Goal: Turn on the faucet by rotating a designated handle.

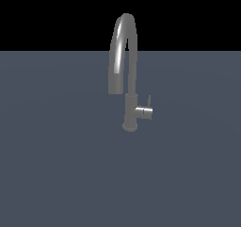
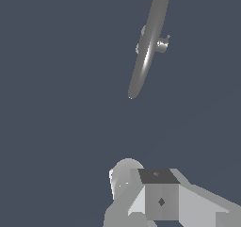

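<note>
One faucet (image 1: 126, 70) stands alone on a flat blue-grey surface (image 1: 52, 174), a little toward the exterior view's right of centre. Going from the exterior view's left to its right, the surface lies bare up to the faucet. Next comes the mouth of the arched spout, hanging down above the surface. The spout rises from there into a high curve against the black background and comes down into the slim upright column, which ends in a small round base resting on the surface. Just to the right of the column, low on it, the handle (image 1: 143, 111) juts out sideways as a short cylinder, and a thin flat lever at its tip points upward.

From the wrist view the faucet (image 2: 148, 47) is seen from above as a long slanted bar, with the handle (image 2: 162, 44) a small stub at its side. The gripper (image 2: 157, 198) appears only as grey blocky parts at the edge, well apart from the faucet. Whether its fingers are spread or closed cannot be told.
</note>
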